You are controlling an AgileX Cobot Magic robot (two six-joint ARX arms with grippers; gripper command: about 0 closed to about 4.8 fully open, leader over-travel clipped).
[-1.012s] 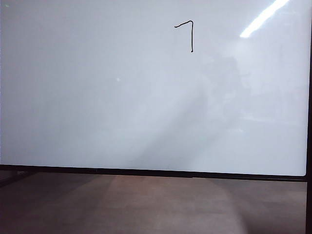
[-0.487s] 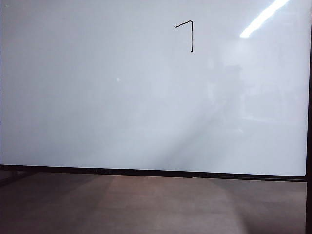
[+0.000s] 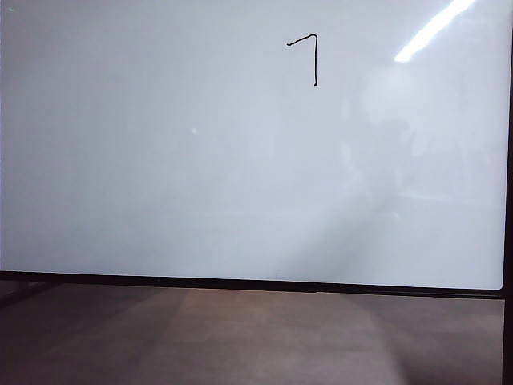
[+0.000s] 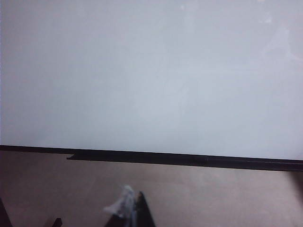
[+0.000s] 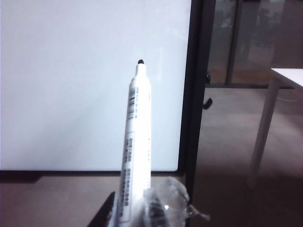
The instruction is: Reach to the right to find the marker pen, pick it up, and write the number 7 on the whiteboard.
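The number 7 (image 3: 309, 56) is seen drawn in thin black line high on the whiteboard (image 3: 160, 160), toward its right side. The marker pen (image 5: 135, 142) is gripped in the jaws of the right gripper (image 5: 137, 213), its dark tip pointed at the whiteboard near the board's right frame edge. The left gripper (image 4: 130, 213) is held below the whiteboard's bottom frame; its jaws are shut.

A brown-grey floor (image 3: 264, 337) lay below everything else. In the right wrist view, a white desk (image 5: 289, 74) stood on that floor on a pale leg (image 5: 262, 132). Beyond the desk, dark glass panels (image 5: 246, 38) rose from the floor's far edge.
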